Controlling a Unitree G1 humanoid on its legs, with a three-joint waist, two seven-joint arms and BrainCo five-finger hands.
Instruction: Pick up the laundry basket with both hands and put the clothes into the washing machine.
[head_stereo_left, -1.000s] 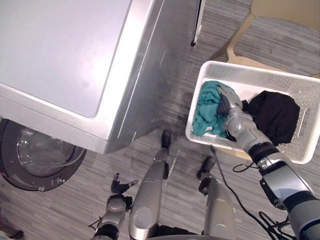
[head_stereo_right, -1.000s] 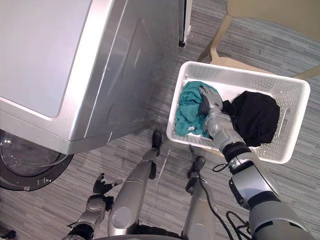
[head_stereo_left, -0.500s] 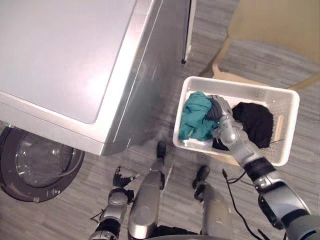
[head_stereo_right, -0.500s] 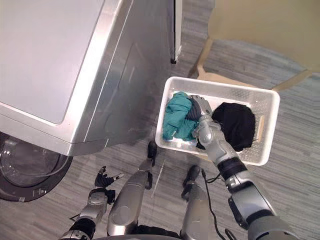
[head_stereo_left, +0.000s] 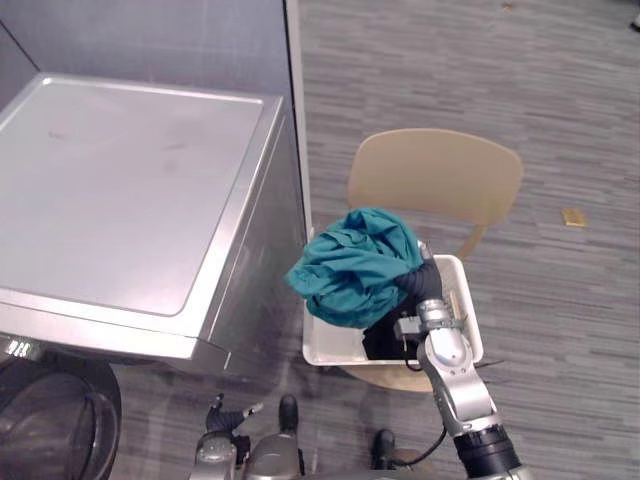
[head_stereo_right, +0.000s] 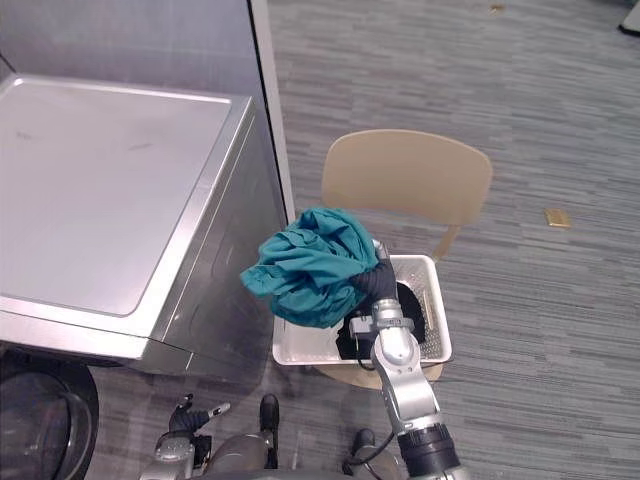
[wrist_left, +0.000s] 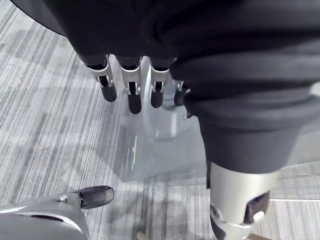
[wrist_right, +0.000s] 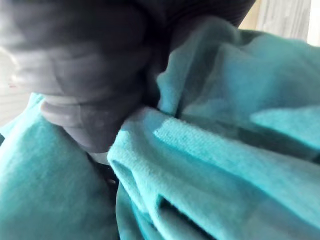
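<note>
Change: the teal garment, down inside the laundry basket half a second ago, now hangs bunched above the basket's rim, raised by the right hand. The whole view has also shifted, so the camera moved; the basket itself looks unmoved on its seat.
Left hand: low, near the floor on the robot's left; its fingers hang straight and relaxed, holding nothing.
Washer door: dark and round, low at the front of the machine, well apart from the garment. Cannot tell whether it stands open.
Right hand: buried in the teal cloth. The garment hangs from it, but I cannot tell how the hand is closed.
Basket contents: a black garment lies in the bottom, under the raised teal one.
Support: the basket sits on a tan chair, just beside the washing machine.
Reading: one garment is out and one is left. The basket is not being carried by both hands.
Next, as judged: swing the teal garment left and down to the door.
Risk: loose folds may snag the basket's rim or slip free.
</note>
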